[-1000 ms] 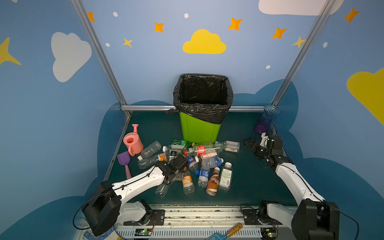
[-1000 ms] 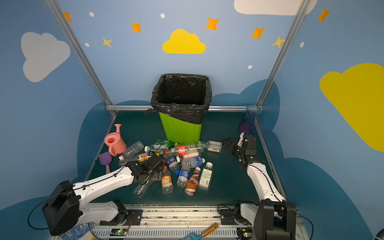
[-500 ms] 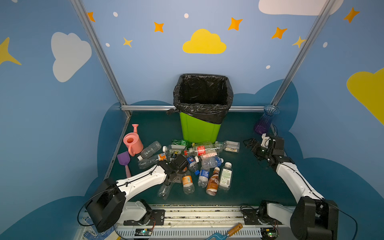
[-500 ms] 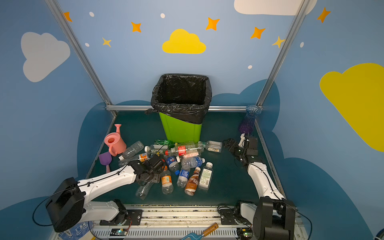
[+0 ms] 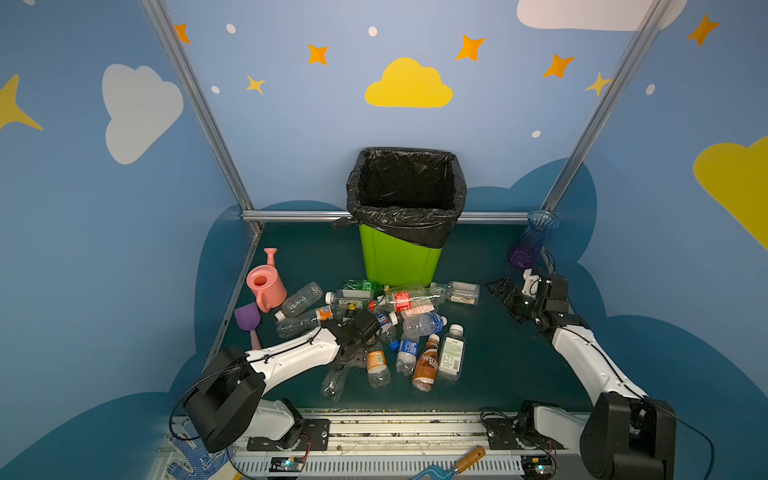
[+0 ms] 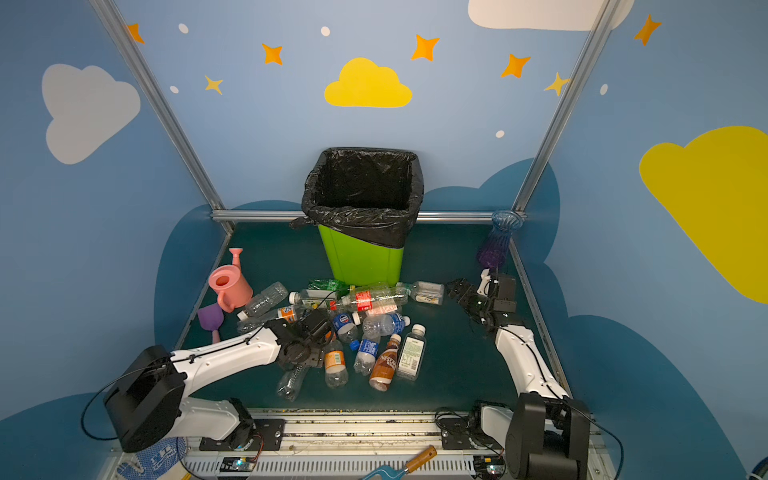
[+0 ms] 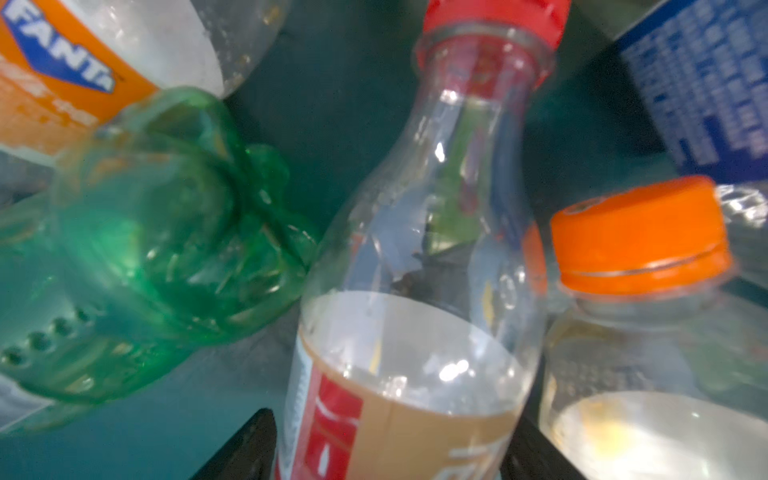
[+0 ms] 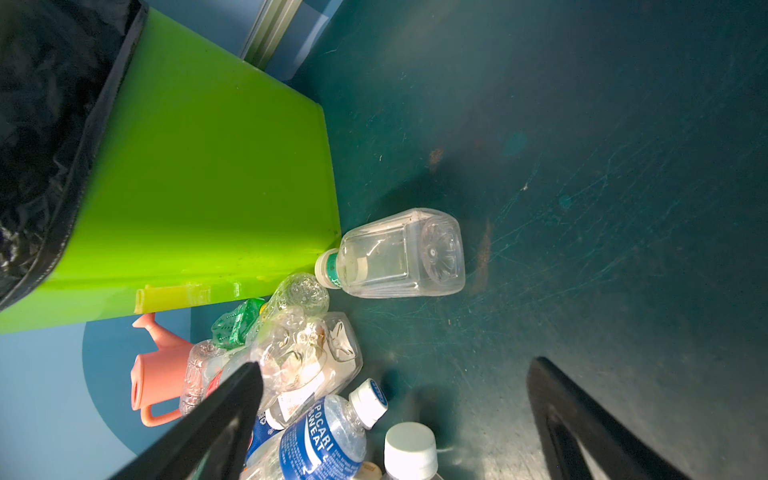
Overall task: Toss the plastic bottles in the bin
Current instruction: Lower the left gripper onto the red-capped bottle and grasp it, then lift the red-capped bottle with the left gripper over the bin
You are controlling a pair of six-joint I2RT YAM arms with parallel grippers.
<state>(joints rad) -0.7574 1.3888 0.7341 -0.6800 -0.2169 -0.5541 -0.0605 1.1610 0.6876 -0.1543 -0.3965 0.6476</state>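
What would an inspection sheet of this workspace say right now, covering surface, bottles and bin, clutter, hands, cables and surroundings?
Surface: dark teal mat, scratched, bottles strewn across its middle.
Job's things: plastic bottles heaped in front of the bin; no bottle seen inside it.
Clutter: pink watering can and purple scoop left of the heap; vase in the far right corner.
Hands: left hand down in the heap, red-capped bottle between its fingers, grip unclear; right hand open, holding nothing.
Cables: black cable loops out beside the left arm.
Surroundings: blue walls with cloud and star decals; wooden-handled tool on the front rail.
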